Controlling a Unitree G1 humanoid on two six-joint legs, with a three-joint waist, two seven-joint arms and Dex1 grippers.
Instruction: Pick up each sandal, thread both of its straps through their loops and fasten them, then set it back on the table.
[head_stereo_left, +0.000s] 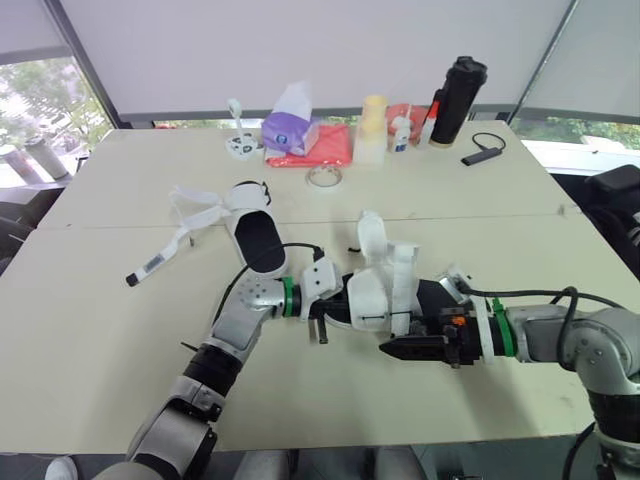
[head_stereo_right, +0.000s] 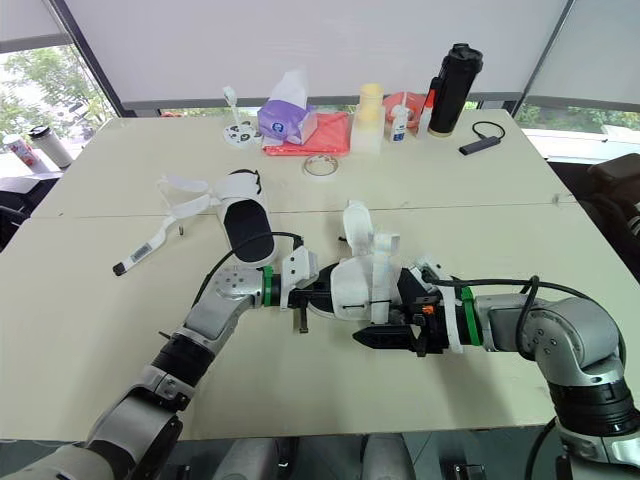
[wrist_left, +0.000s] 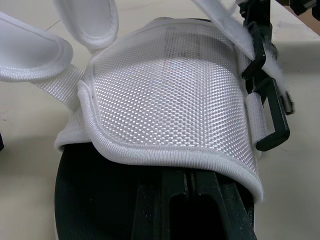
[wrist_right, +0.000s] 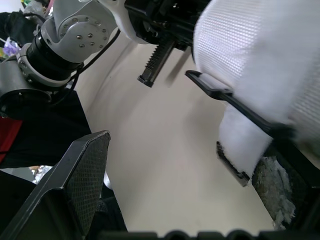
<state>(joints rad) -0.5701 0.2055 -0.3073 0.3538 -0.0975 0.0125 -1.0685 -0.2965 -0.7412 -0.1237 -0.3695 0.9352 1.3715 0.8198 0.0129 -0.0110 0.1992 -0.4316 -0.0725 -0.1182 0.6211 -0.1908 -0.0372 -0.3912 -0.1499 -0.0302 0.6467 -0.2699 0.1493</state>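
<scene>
On open table (head_stereo_left: 110, 350), left gripper (head_stereo_left: 333, 302) and right gripper (head_stereo_left: 400, 349) flank one sandal (head_stereo_left: 378, 293).

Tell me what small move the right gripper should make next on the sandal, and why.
Probably close the right gripper on the loose strap end and pull it snug. Its jaws stand open, and that strap of the sandal hangs below the black loop, not pressed down.
</scene>
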